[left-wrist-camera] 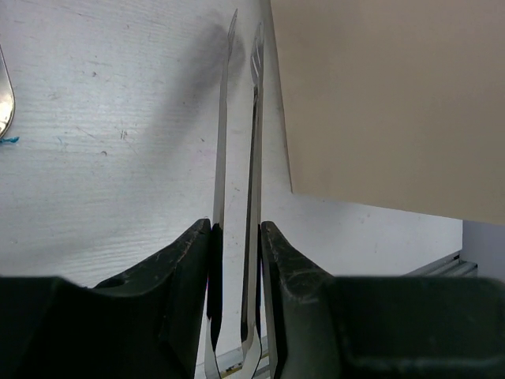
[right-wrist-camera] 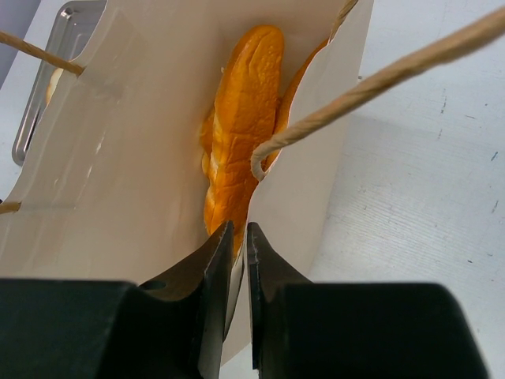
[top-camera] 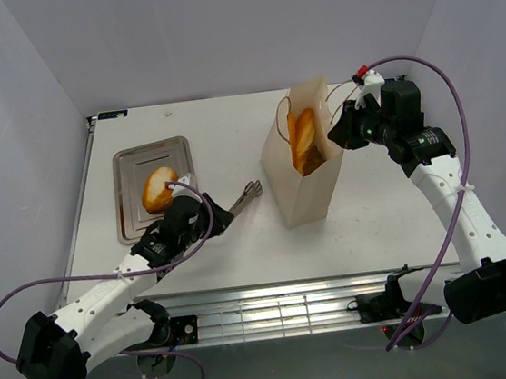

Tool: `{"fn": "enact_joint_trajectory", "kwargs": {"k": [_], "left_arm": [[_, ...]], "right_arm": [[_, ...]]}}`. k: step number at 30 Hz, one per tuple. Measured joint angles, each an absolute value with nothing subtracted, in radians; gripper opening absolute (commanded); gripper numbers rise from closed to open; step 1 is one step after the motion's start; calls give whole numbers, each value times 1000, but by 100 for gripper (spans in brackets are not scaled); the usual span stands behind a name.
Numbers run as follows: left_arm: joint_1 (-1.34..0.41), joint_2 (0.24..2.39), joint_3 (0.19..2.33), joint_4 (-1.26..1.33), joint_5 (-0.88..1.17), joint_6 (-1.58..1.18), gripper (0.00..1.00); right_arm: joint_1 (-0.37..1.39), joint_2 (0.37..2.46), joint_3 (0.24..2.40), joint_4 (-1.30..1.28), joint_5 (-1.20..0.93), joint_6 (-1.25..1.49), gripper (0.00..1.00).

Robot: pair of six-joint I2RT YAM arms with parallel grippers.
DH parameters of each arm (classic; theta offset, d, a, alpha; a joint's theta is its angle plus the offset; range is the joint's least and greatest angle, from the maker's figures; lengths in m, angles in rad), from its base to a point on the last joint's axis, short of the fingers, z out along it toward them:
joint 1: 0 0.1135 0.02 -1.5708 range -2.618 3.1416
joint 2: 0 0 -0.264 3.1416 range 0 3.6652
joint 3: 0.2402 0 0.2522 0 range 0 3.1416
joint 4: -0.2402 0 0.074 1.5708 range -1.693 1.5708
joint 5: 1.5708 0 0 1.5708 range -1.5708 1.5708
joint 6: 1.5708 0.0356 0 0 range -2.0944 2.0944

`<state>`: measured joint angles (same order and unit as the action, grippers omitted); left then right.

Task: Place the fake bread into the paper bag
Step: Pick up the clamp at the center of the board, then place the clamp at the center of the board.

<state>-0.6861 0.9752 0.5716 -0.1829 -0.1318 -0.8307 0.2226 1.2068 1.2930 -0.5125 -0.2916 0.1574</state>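
The cream paper bag [top-camera: 305, 179] stands upright right of the table's centre, mouth open. Glossy orange bread pieces [top-camera: 303, 141] stand inside it; a long baguette [right-wrist-camera: 241, 118] shows in the right wrist view. One oval roll [top-camera: 159, 188] lies on the steel tray [top-camera: 132, 212]. My right gripper [top-camera: 335, 134] is shut on the bag's right rim [right-wrist-camera: 268, 213], pinching the paper between its fingers [right-wrist-camera: 213, 260]. My left gripper [top-camera: 216, 217] is shut on the silver tongs [top-camera: 245, 195], whose tips point at the bag's left wall [left-wrist-camera: 379, 103]. The tongs [left-wrist-camera: 254, 118] hold nothing.
The tray sits at the left of the table, its corner visible past the bag [right-wrist-camera: 47, 79]. The bag's cord handles [right-wrist-camera: 379, 79] loop loose by my right gripper. Grey walls enclose the table on three sides. A metal rail [top-camera: 285, 309] runs along the near edge.
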Motion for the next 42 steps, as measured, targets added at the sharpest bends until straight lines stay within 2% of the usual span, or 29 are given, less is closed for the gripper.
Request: {"fn": "enact_joint_trajectory", "kwargs": {"k": [9,17,28,33,42], "left_arm": [[-626,964,553,-179,-1,-899,44],[-623,909,404,-108,86,-1002,45],[-623,772,273,-52,63,-1054,45],[-656,875,305,-40,-12,-964,46],[-846,1170,461,-60,-284,-829,49]], "right_arm": [[223,1205,1293,-513,-292,157,19],[223,1204,1293,-513,-292,157,19],[223,1203,1291,-511,-292,158,19],[223,1203,1278,-496,-300,166,19],[223,1203,1278,-493,-302,176,19]]}}
